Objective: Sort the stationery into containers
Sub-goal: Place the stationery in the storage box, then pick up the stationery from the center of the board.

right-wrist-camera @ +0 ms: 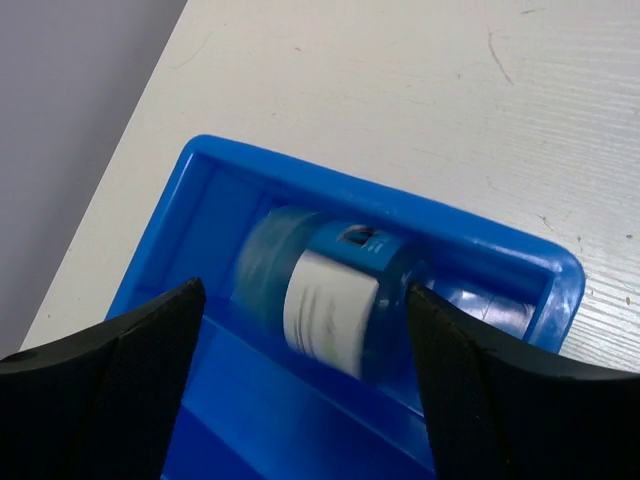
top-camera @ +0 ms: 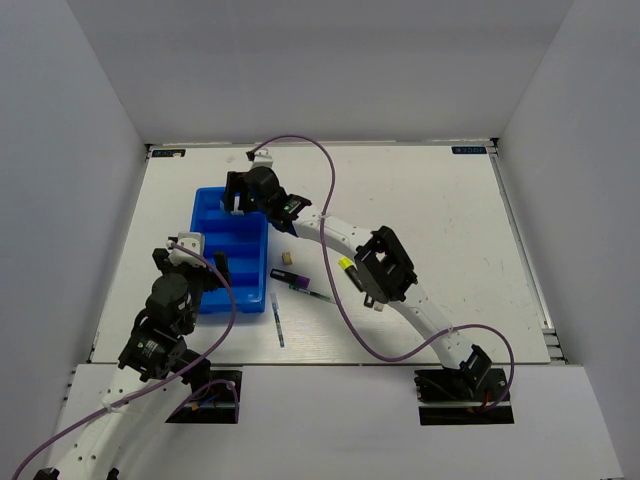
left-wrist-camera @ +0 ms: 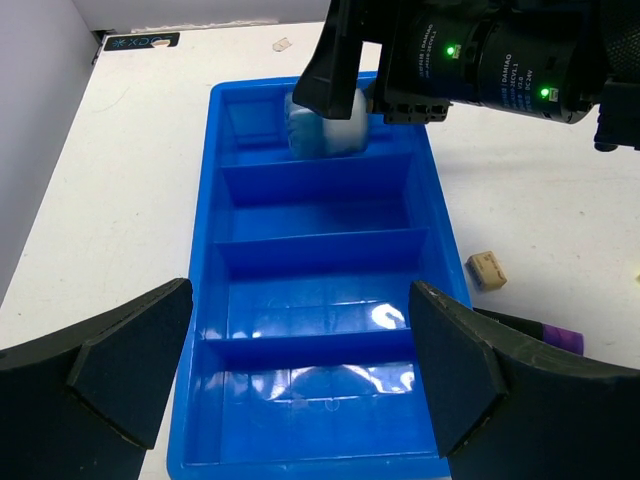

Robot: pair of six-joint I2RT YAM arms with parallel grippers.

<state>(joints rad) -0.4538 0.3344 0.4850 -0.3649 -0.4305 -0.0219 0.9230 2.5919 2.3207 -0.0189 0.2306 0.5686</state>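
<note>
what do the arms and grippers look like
Both arms are black at the joints with white links: the right arm shows this best, the left arm looks mostly black. A purple cable loops along each. The right wrist housing carries green lights. The left gripper and right gripper have matte black, wedge-shaped fingers.

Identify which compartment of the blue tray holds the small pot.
The far-end compartment, farthest from the arm bases, beneath the right gripper: the blue-white pot is inside its walls. The tray's other visible compartments show bare floor.
</note>
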